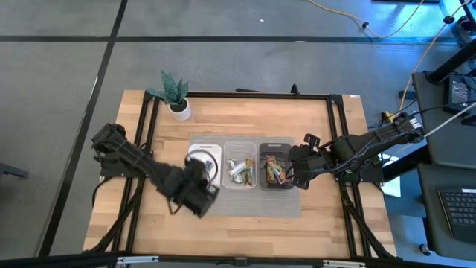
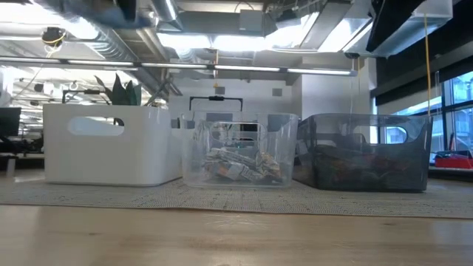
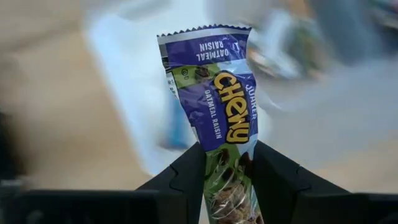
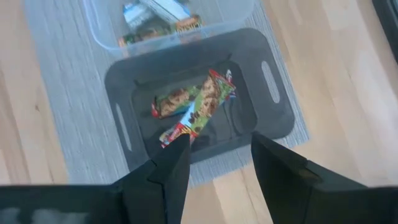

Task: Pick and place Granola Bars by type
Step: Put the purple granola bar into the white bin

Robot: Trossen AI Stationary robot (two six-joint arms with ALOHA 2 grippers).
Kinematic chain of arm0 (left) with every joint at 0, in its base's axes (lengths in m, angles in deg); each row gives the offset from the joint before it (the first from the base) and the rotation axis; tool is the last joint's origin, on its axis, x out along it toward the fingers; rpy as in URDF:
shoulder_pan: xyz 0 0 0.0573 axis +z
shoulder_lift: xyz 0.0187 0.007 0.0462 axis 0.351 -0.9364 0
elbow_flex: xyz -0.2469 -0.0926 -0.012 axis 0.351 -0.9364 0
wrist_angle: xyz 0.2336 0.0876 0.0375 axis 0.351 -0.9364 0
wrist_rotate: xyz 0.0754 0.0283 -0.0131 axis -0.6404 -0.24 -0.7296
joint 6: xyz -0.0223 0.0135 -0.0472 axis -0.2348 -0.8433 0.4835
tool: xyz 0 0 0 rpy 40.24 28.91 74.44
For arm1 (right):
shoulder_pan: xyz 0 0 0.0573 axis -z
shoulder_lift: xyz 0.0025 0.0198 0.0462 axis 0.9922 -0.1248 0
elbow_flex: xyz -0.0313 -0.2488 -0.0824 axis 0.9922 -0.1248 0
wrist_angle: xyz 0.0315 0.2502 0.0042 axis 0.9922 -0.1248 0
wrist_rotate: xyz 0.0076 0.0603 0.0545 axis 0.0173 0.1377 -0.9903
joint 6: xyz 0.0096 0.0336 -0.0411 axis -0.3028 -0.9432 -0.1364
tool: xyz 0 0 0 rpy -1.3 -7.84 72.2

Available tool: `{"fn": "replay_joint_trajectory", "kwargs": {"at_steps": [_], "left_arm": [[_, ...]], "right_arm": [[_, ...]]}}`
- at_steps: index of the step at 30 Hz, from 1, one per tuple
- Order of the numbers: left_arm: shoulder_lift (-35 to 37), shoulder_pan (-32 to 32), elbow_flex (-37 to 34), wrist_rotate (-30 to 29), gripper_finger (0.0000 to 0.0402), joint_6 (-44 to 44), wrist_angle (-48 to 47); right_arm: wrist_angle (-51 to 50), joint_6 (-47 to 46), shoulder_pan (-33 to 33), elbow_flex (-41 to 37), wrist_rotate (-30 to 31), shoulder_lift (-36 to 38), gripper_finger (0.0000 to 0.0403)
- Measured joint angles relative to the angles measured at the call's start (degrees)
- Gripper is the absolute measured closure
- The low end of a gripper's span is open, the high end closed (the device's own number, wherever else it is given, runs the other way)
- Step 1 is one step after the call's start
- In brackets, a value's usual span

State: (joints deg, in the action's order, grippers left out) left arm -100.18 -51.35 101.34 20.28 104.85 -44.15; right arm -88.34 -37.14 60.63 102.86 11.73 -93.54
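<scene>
- Left gripper [image 3: 227,171] pinching slim blue-purple foil-wrapped granola bar [image 3: 214,102], near the white tray [image 1: 217,149].
- Thin end-grip; possible slip or swing during transfer.
- Right gripper [image 4: 217,162] spread, empty, over dark tray [image 4: 273,93].

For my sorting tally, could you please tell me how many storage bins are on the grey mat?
3, side by side in the high view: white bin on the left arm's side, clear bin in the middle, dark bin on the right arm's side.
</scene>
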Motion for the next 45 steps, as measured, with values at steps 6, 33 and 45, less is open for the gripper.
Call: {"fn": "replay_joint_trajectory", "kwargs": {"at_steps": [6,33,45], "left_arm": [[-0.1,7.9,0.0,-1.5,0.0295,-5.6,-5.8],[-0.8,22.8,-23.3,11.5,0.0295,-21.6,22.7],[-0.8,22.7,-23.8,11.8,0.0295,-22.4,23.0]], "right_arm": [[3.1,-0.2,0.1,0.0,0.0,0.0,0.0229],[4.0,-7.3,0.0,0.0,0.0,0.0,0.0229],[4.1,-7.6,0.0,0.0,0.0,0.0,0.0229]]}}
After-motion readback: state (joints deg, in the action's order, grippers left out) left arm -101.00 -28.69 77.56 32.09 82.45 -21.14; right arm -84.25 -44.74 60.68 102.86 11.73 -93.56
